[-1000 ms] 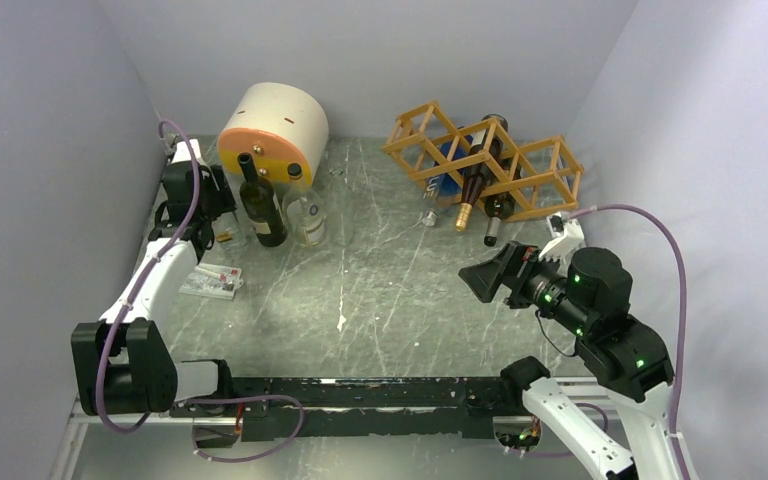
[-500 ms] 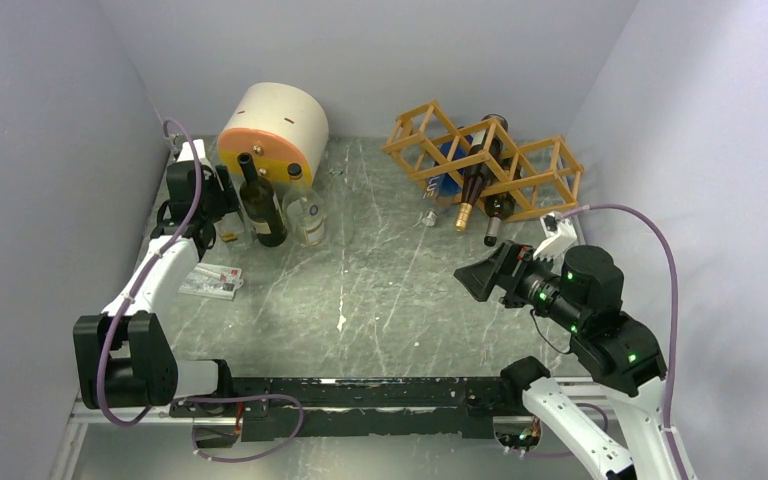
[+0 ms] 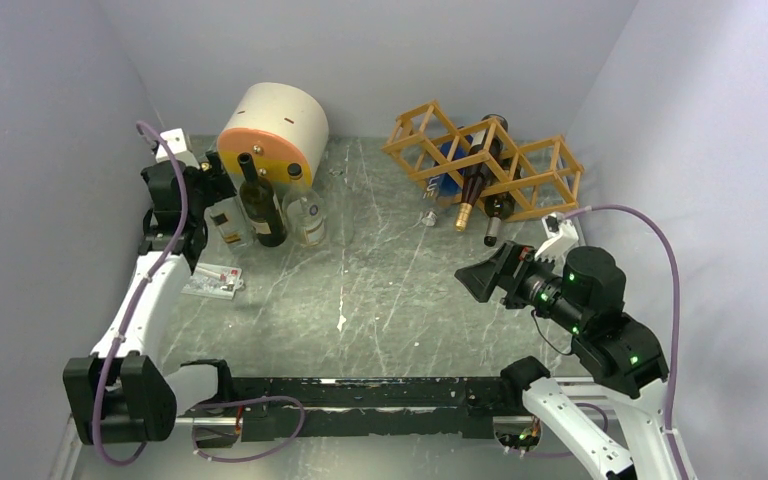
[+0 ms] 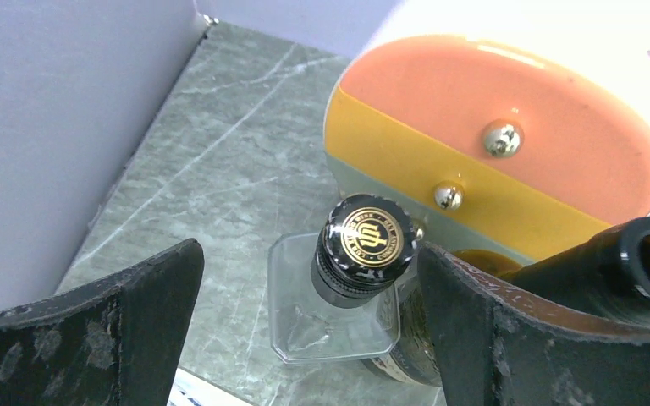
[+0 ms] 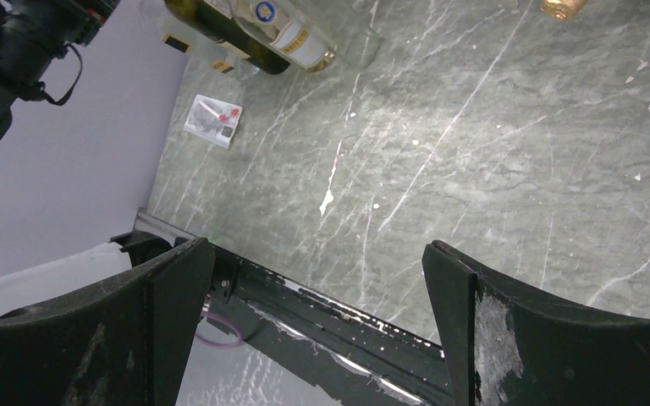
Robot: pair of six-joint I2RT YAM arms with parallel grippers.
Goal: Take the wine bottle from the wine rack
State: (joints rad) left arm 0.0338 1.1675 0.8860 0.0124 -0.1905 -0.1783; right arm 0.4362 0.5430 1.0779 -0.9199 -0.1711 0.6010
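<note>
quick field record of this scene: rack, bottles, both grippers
rack: orange-tan wooden lattice wine rack, far right of table
in rack: dark bottle with gold foil neck and second dark bottle, necks toward the arms
off rack: dark green wine bottle upright by cream and orange cylinder
left gripper: open, straddling clear square bottle with black-gold cap
right gripper: open, empty, over grey veined table, short of the rack
</note>
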